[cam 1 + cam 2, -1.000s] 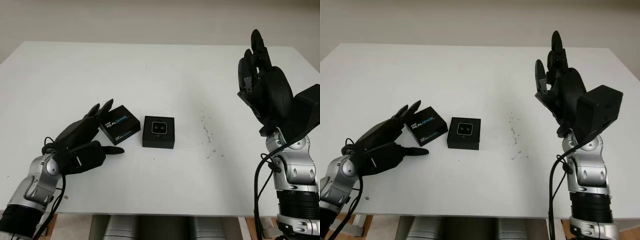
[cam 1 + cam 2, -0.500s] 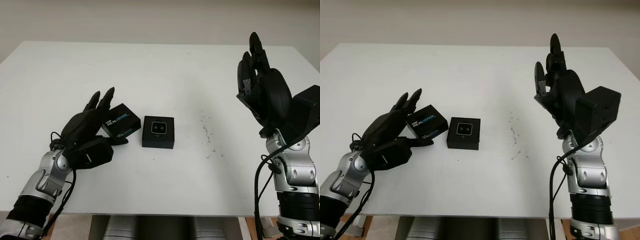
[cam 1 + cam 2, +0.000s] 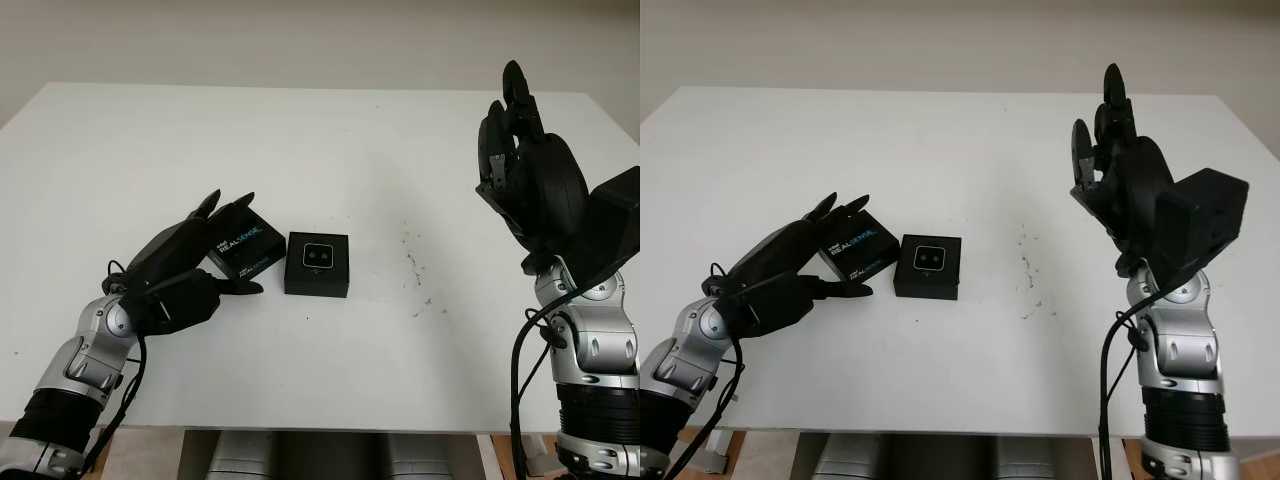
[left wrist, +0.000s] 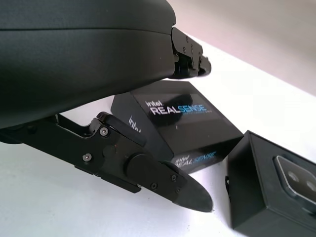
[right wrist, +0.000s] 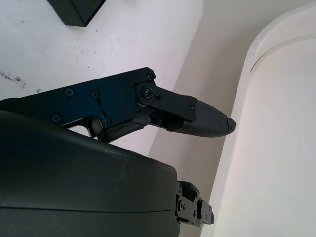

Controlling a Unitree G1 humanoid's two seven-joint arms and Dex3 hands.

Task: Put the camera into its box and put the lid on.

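From the head camera, the lid (image 3: 243,247), a black card cover printed "RealSense", is seen on the white table (image 3: 330,140), just left of the open box (image 3: 318,264), in which the camera (image 3: 319,256) already sits face up. The left hand (image 3: 180,275) is set around the lid, upper fingers (image 3: 207,206) along its far edge and the thumb below its near edge, but a closed grip cannot be confirmed. The right hand (image 3: 530,180) is held raised over the right side of the table, open, holding nothing.

In the left wrist view, the lid (image 4: 177,123) is seen between the upper fingers (image 4: 190,49) and the thumb (image 4: 158,177); the box (image 4: 274,185) stands just beside it.

In the right wrist view, the right hand's fingers (image 5: 192,116) are extended, with nothing between them.

The lid is judged light, stiff and hollow, with smooth sides that may slip; it is best taken across two opposite side walls, without squeezing hard.

Compared with half a second ago, the left hand has moved in around the lid. The right hand is unchanged.
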